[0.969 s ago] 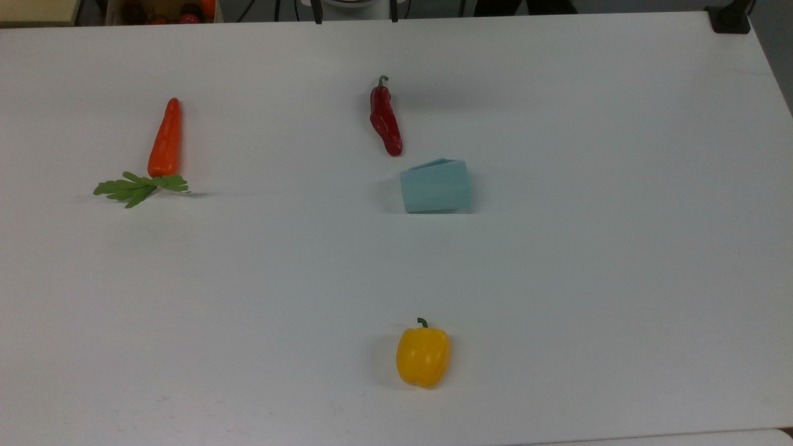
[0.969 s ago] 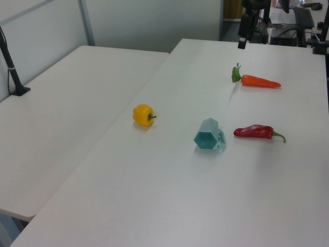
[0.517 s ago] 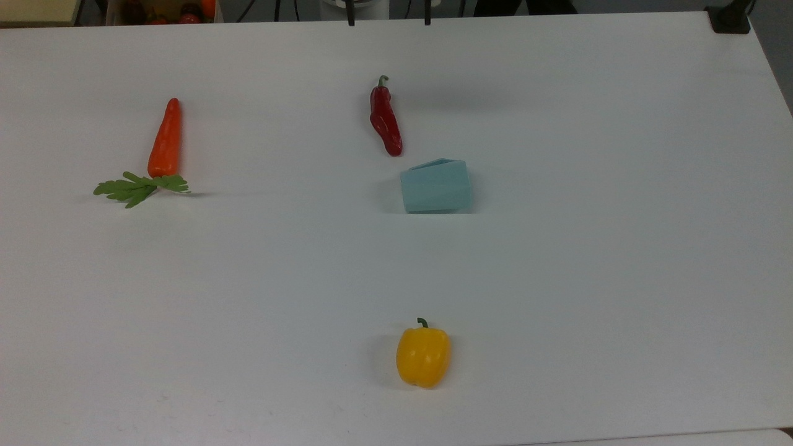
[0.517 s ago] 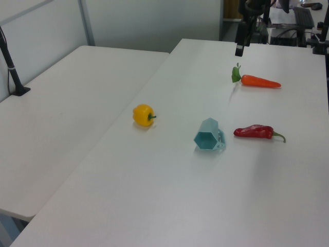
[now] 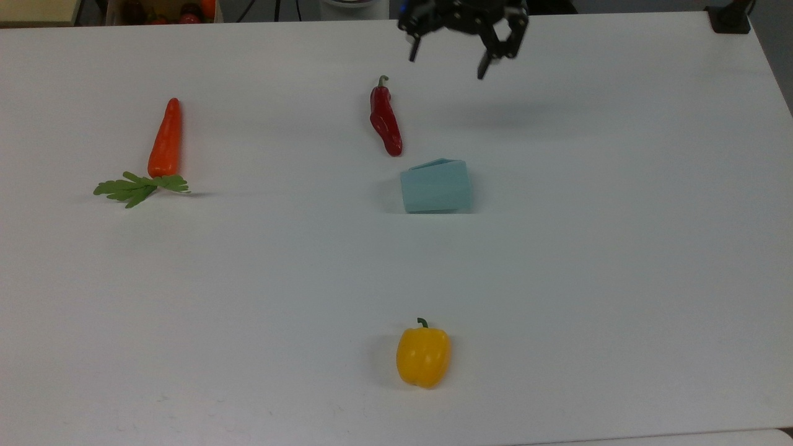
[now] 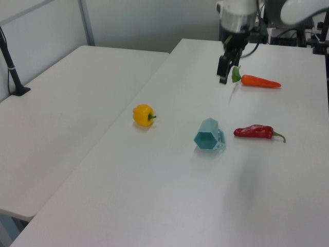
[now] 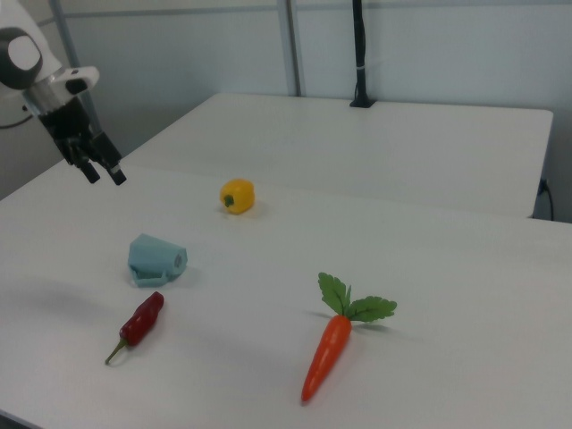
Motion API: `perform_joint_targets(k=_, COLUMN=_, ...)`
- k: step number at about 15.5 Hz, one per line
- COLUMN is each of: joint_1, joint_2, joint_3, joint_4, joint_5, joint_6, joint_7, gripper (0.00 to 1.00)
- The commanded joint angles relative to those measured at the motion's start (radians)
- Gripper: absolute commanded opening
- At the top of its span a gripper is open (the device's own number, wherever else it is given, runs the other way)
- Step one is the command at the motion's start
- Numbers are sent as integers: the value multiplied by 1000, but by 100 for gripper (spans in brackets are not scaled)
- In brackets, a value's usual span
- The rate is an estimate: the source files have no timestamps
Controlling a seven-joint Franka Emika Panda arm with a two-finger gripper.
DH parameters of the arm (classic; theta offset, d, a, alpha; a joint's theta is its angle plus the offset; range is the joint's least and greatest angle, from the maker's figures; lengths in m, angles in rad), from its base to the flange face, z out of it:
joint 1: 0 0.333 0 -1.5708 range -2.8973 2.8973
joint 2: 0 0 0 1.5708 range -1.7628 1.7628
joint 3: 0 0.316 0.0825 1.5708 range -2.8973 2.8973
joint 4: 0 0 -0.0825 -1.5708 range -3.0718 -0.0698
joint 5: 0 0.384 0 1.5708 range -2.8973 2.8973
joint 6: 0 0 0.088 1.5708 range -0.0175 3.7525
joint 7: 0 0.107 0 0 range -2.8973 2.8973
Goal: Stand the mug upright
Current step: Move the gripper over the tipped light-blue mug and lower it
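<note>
The mug lies on its side on the white tabletop, near the middle. In the top view its long axis runs left to right, rim toward the top view's right and base toward the top view's left. In the left view the hexagonal mouth faces the camera and the small handle tab sits low on the left view's right, close to the tabletop. Nothing touches it. The red chili lies just beside it on the far side in the top view, apart from it.

The tool hangs in the air above the far edge of the tabletop, fingers spread wide, nothing between them. It is well apart from the mug. In the top view the mug lies nearer the camera than the tool and a little to the top view's left of it. In the right view the tool is up at the right view's left, with the mug below and to its right.

Judgement: approach stage, no contact yet. The spread of the fingers in the top view runs roughly along the mug's long axis, so a wrist turn looks needed to close across the sides.

The carrot and yellow pepper lie well clear.
</note>
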Motion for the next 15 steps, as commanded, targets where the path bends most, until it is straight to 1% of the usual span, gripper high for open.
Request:
perform_joint_targets(k=1, joint_1=69, joint_2=152, joint_3=-5, joint_4=100, joint_5=-92, joint_6=37, joint_7=129, gripper=100)
perform_joint_targets(k=3, joint_1=100, joint_2=215, joint_3=-5, joint_4=117, joint_5=-126, joint_6=59, joint_7=142, gripper=100)
perform_joint_targets(k=5, joint_1=125, joint_2=264, joint_3=-5, joint_4=117, joint_5=-179, joint_6=77, joint_7=158, gripper=100)
perform_joint_targets(k=7, joint_1=143, joint_2=309, joint_3=-5, joint_4=117, joint_5=-239, joint_6=102, joint_7=220, gripper=100)
perform_joint_targets(k=9, joint_1=145, joint_2=340, joint_3=-5, joint_4=116, joint_5=-290, joint_6=129, joint_7=286, gripper=100)
perform_joint_targets(k=10, joint_1=148, joint_2=358, joint_3=-3, joint_4=116, joint_5=-305, joint_6=133, joint_7=297, gripper=100)
perform_joint_targets(k=12, joint_1=165, joint_2=393, joint_3=-3, joint_4=116, joint_5=-348, joint_6=133, joint_7=298, gripper=100)
perform_joint_targets(k=15, joint_1=165, joint_2=410, joint_3=-3, joint_4=114, joint_5=-396, joint_6=127, joint_7=298, gripper=100)
